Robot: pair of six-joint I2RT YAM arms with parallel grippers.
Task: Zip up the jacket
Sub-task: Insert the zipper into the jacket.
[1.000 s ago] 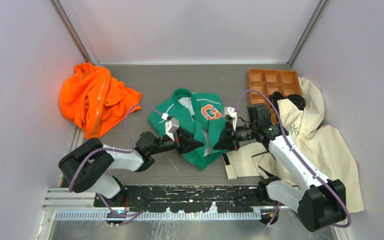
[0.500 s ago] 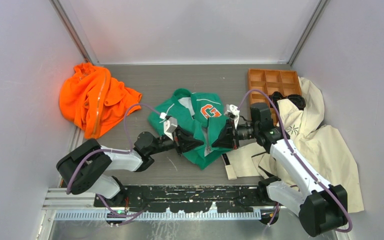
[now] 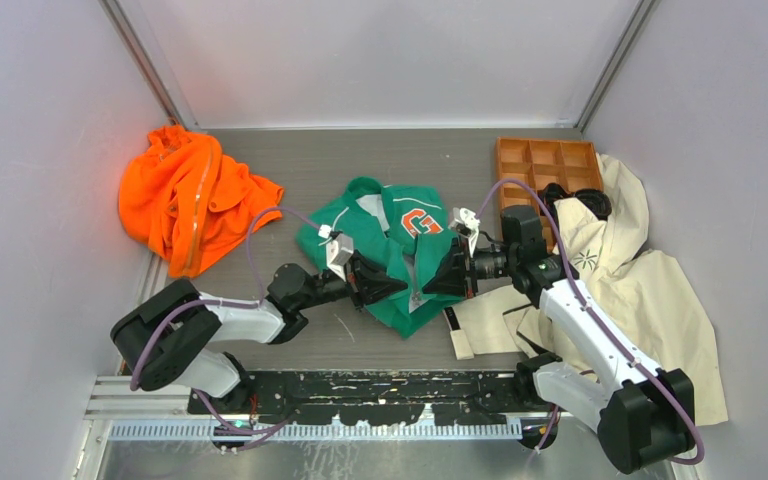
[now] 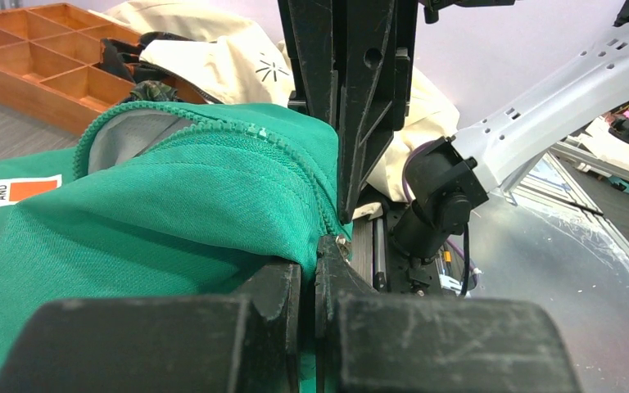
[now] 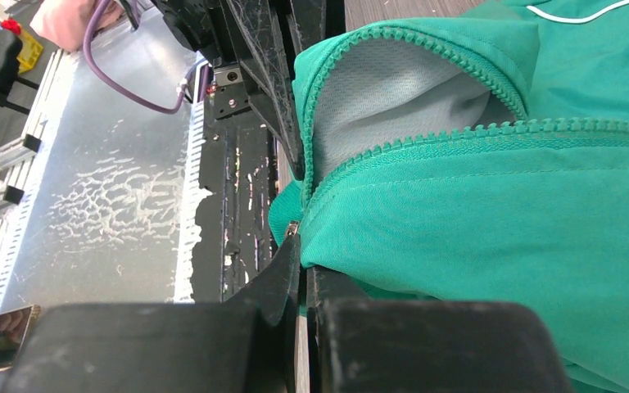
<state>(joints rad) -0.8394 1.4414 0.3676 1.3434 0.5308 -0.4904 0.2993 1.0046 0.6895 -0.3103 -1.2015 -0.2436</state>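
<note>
Overhead view: one green track jacket lies mid-table between one orange garment and one cream coat, with one wooden compartment tray behind. The left gripper and right gripper meet at its lower front. Only the wrist views show two unjoined zipper rows, with each pair of jaws clenched on green fabric at a row's end.

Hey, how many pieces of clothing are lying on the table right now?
3: an orange garment at the far left, the green jacket in the middle, and a cream coat on the right by the wooden tray. Others may be hidden underneath.
</note>
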